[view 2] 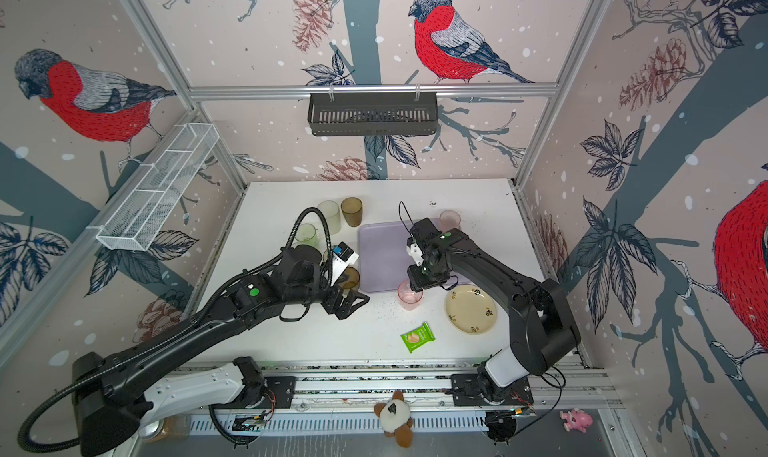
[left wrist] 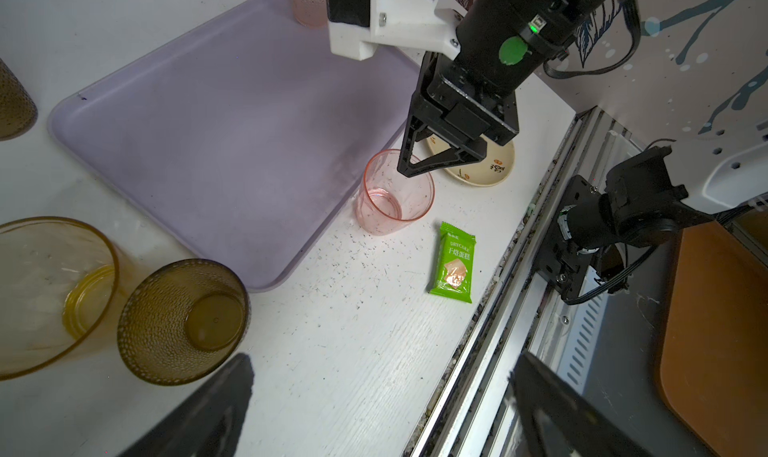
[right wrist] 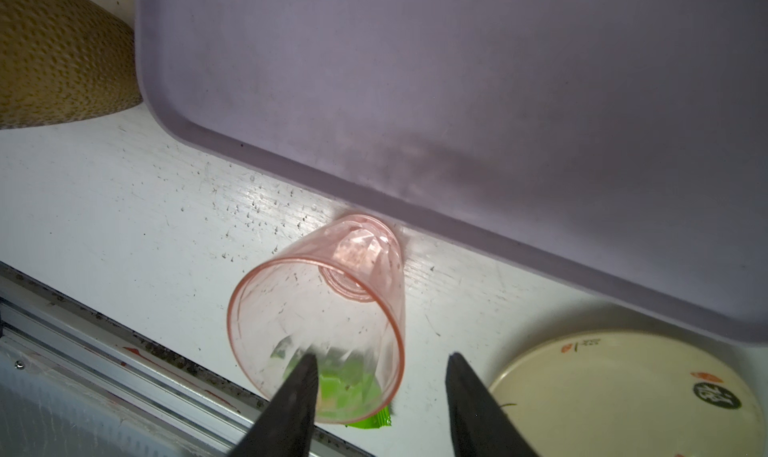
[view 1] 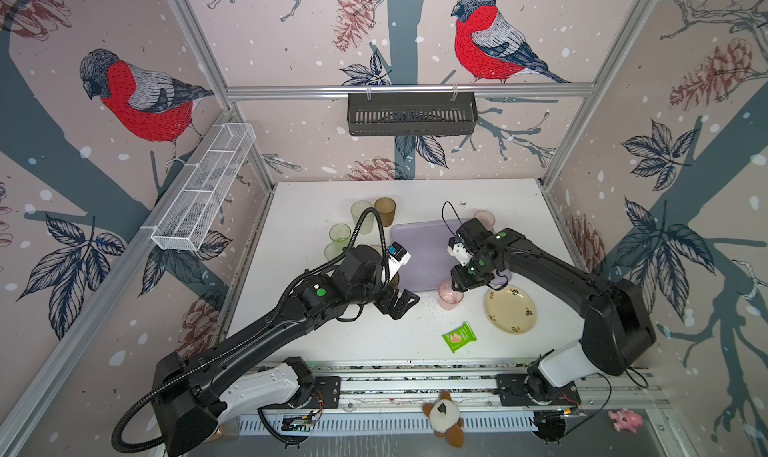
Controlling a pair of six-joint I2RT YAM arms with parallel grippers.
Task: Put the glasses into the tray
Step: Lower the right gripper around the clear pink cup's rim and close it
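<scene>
A pink glass stands upright on the table, touching the front edge of the lilac tray. My right gripper hangs over it, open: one finger dips inside the rim, the other is outside, clear of the wall. My left gripper is open and holds nothing, in front of an upright brown glass and an amber-yellow glass. Another pink glass stands behind the tray. A brown glass, a pale one and a green one stand at the back left.
A cream flowered plate lies right of the pink glass, close to the right gripper. A green snack packet lies in front of it. A black slotted basket hangs on the back wall. The metal rail runs along the table's front.
</scene>
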